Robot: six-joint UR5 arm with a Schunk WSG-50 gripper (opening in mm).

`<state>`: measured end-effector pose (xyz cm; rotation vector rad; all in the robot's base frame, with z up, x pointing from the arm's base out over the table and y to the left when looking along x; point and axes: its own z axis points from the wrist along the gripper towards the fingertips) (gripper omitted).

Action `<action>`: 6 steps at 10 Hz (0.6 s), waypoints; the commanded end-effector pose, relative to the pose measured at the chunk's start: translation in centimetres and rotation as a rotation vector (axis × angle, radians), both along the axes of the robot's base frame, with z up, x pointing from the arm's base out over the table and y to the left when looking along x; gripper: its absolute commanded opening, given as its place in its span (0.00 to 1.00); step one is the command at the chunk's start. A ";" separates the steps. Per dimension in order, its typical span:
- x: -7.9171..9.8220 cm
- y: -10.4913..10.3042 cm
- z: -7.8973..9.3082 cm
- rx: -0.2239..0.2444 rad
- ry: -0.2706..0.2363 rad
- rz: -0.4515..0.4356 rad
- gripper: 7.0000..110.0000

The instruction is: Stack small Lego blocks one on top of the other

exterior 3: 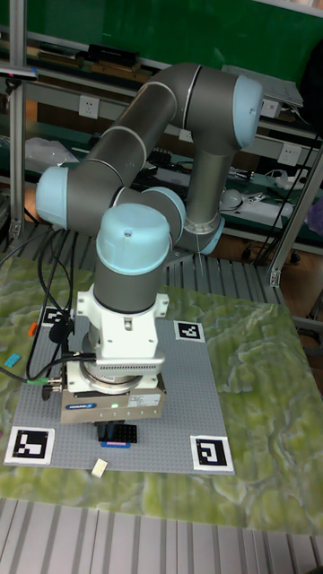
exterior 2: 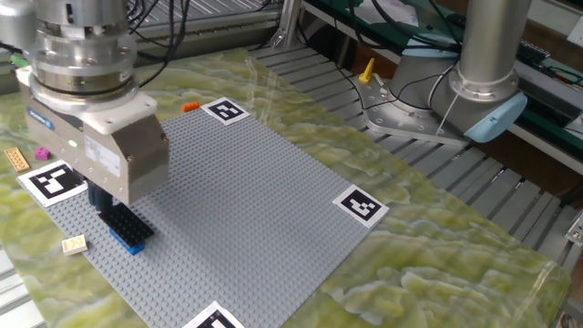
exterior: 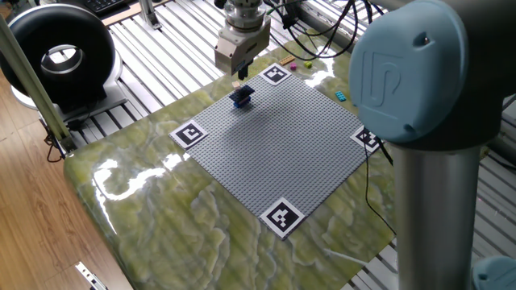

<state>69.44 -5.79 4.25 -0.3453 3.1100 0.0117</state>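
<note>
On the baseplate (exterior 2: 273, 182): one brick stack (exterior 2: 125, 227), one loose tan brick (exterior 2: 74, 244).

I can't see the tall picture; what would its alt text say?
A grey and pale-blue robot arm bends down over a grey studded baseplate on a green marbled table, its gripper just above a dark blue Lego stack. A small tan brick lies at the plate's front edge, between black-and-white marker squares.

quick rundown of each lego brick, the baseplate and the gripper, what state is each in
dark blue brick stack: standing on the baseplate, not held
tan brick: loose at the baseplate's edge
grey baseplate: flat on the table
gripper: above the stack, jaw opening hidden
</note>
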 end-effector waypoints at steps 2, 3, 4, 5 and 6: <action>0.0 -4.1 1.2 -0.023 -0.008 0.064 0.00; 0.0 -4.8 1.4 -0.025 -0.008 0.079 0.00; -0.2 -5.9 1.3 -0.031 -0.008 0.102 0.00; -0.5 -6.9 1.0 -0.032 -0.007 0.130 0.00; -0.9 -8.0 0.6 -0.027 -0.018 0.169 0.00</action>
